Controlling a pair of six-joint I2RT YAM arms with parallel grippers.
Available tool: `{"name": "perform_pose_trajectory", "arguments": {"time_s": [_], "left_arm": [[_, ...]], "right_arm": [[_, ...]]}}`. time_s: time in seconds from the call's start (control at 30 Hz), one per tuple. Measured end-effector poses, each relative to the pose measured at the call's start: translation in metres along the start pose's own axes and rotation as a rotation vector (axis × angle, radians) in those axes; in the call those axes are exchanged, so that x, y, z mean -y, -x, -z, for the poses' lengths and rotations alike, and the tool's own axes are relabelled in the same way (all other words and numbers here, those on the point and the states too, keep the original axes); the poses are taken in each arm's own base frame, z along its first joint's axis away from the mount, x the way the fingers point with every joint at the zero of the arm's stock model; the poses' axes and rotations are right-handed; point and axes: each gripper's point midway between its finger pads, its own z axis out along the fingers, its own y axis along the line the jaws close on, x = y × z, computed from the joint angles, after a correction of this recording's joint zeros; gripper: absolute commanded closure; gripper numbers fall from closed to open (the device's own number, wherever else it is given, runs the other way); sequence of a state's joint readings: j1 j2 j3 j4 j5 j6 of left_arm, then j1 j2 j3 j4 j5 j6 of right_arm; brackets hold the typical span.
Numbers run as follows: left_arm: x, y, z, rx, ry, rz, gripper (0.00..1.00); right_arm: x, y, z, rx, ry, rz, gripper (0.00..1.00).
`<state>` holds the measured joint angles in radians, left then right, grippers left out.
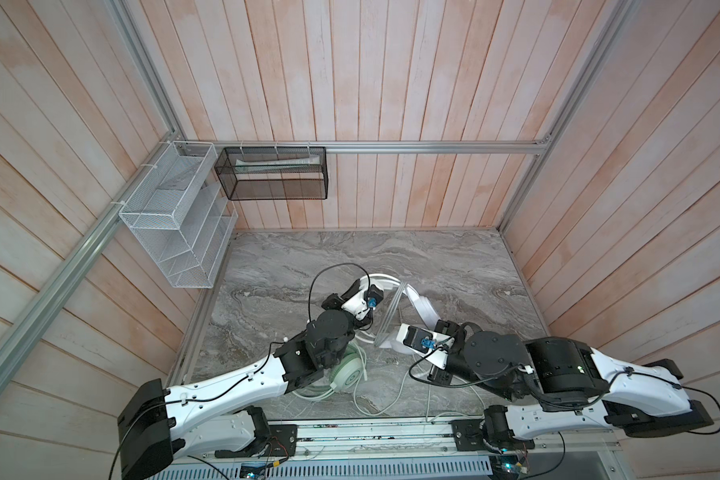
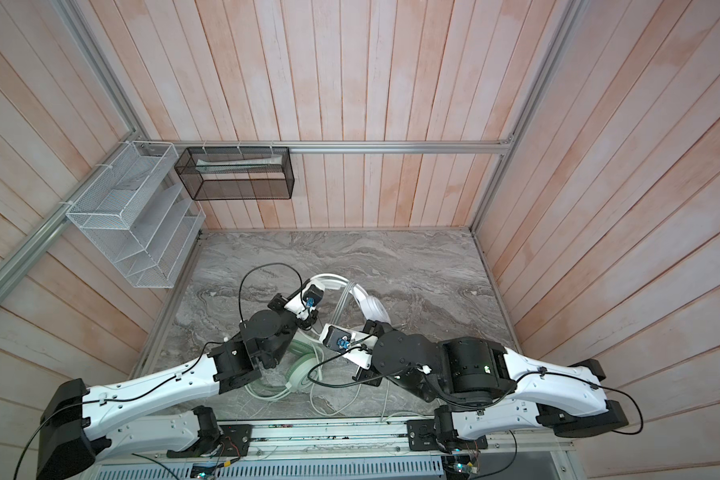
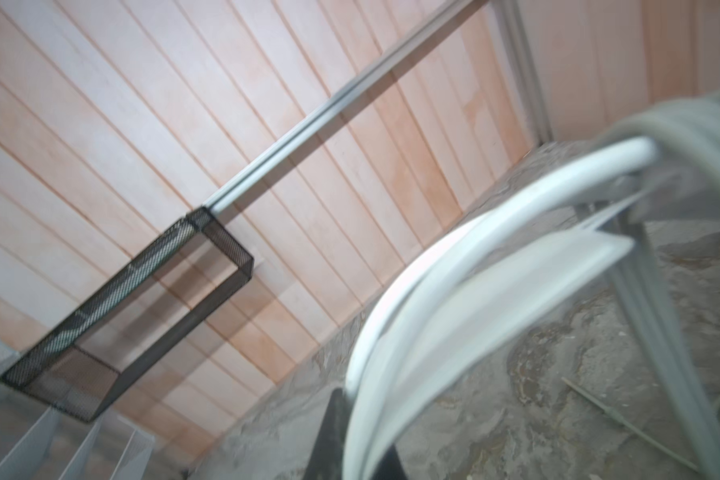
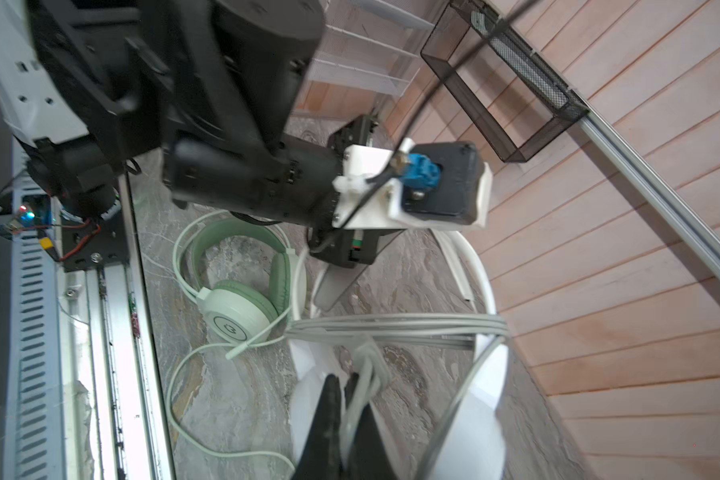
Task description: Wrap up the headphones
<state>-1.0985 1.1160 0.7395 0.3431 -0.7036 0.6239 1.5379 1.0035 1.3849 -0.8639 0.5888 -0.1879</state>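
Note:
The white headphones [image 1: 421,308] [image 2: 371,308] hang above the marble table, their headband [image 3: 474,232] clamped in my left gripper [image 3: 360,449], which is shut on it. Several turns of their grey cable [image 4: 391,330] [image 1: 391,307] run across the headband's arms. My right gripper [image 4: 348,415] is shut on a strand of this cable [image 4: 362,361], close beside a white earcup [image 4: 474,415]. The mint green headphones [image 1: 348,374] [image 2: 304,370] [image 4: 233,316] lie flat on the table, partly under the left arm, with their green cable [image 4: 175,395] loose around them.
A white wire rack [image 1: 171,224] and a black mesh basket [image 1: 275,174] holding a tube hang on the wooden walls at the back left. The metal rail [image 1: 371,432] carrying both arm bases runs along the table's front edge. The left arm's forearm [image 4: 246,124] is to the left of the right gripper.

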Motion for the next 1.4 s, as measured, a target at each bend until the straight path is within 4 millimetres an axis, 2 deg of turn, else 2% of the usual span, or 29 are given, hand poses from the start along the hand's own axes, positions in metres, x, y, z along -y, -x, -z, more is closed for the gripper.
{"name": "perform_pose_trajectory", "arguments": {"time_s": [0.13,0.3,0.5,0.63,0.9,1.2,1.27,1.4], "left_arm": [[0.021,-0.011,0.018,0.010,-0.053,-0.090,1.00],[0.016,-0.009,0.035,0.030,-0.071,-0.065,1.00],[0.015,-0.012,0.048,0.031,-0.102,-0.050,1.00],[0.010,-0.018,0.055,0.020,-0.115,-0.042,1.00],[0.004,-0.021,0.067,0.024,-0.144,-0.020,1.00],[0.018,-0.036,0.076,-0.032,-0.244,-0.047,1.00],[0.016,-0.035,0.080,-0.034,-0.261,-0.039,1.00],[0.003,-0.020,0.085,-0.019,-0.273,0.025,1.00]], "right_arm": [[0.014,-0.011,-0.009,-0.068,-0.086,0.083,1.00],[0.028,-0.016,-0.018,-0.076,-0.175,0.150,1.00],[0.043,-0.036,-0.037,-0.121,-0.220,0.138,1.00],[0.045,-0.053,-0.049,-0.140,-0.205,0.109,0.98],[0.042,-0.042,-0.054,-0.068,-0.149,0.026,0.86],[0.043,-0.054,-0.061,-0.060,-0.156,-0.085,0.80],[0.041,-0.056,-0.061,-0.047,-0.149,-0.112,0.78],[0.039,-0.061,-0.061,-0.020,-0.142,-0.166,0.76]]}}
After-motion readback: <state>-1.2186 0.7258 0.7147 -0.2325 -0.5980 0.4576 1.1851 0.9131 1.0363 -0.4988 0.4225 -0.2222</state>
